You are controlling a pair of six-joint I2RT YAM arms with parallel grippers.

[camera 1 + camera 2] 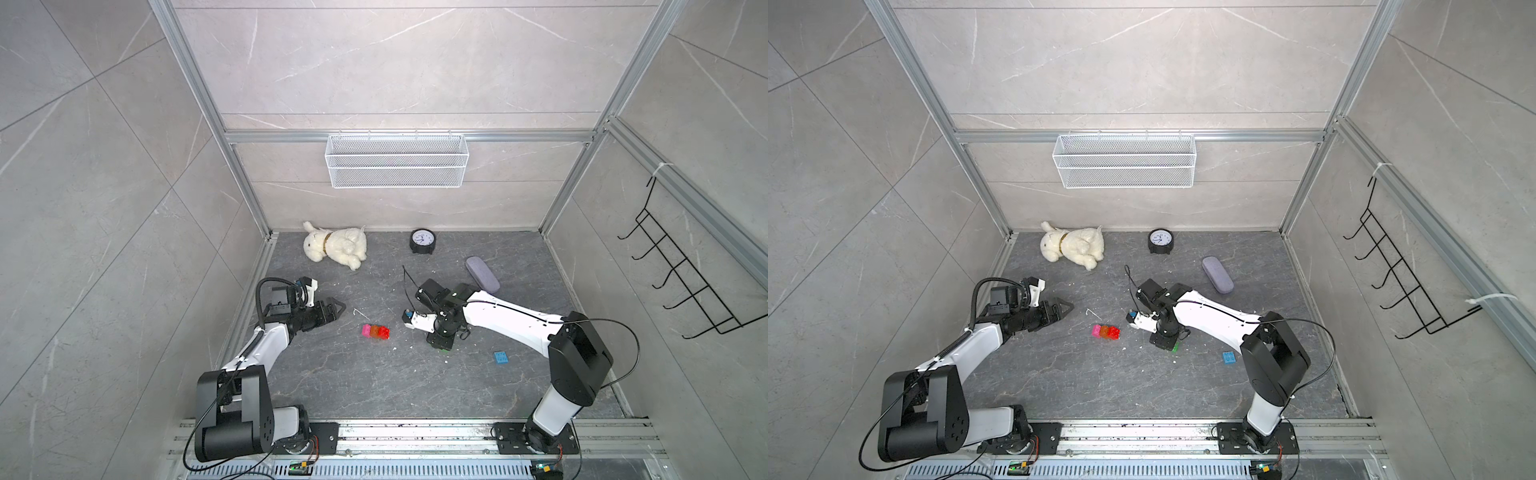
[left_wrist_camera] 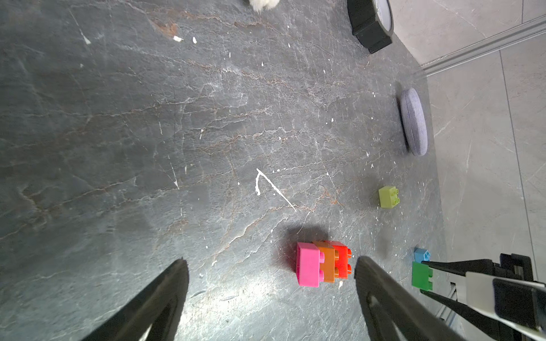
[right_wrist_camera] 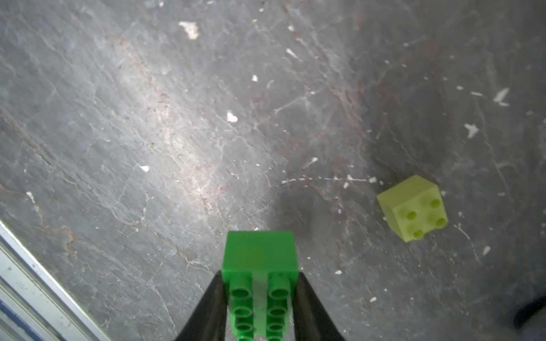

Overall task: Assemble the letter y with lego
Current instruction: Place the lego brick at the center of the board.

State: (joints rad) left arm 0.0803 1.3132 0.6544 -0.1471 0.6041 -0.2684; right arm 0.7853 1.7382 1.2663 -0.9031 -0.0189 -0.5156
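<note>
1. Right gripper (image 3: 260,277): its jaws are pressing tight on both long sides of the long bright-green studded plastic brick (image 3: 260,254). One end of the brick is sticking out past the fingertips.
2. Left gripper (image 2: 270,261): it is hanging with its jaws spread wide, holding nothing, just beside the stem.
3. Stem of joined pink, orange and red studded plastic bricks (image 1: 376,331): it is lying in a stepped row on the dark grey stone-look table (image 1: 374,386), between the two grippers. It is making up the only joined part of the letter y.
4. Small yellow-green studded plastic brick (image 3: 413,209): it is lying loose with its studs up, near the held green brick but apart from it.
5. Small blue studded plastic brick (image 1: 501,358): it is lying loose with its studs up, under the right arm.
6. Black round clock (image 1: 422,241), cream plush dog (image 1: 334,247) and grey oval glasses case (image 1: 482,274): all are sitting toward the far wall, well apart from the bricks.
</note>
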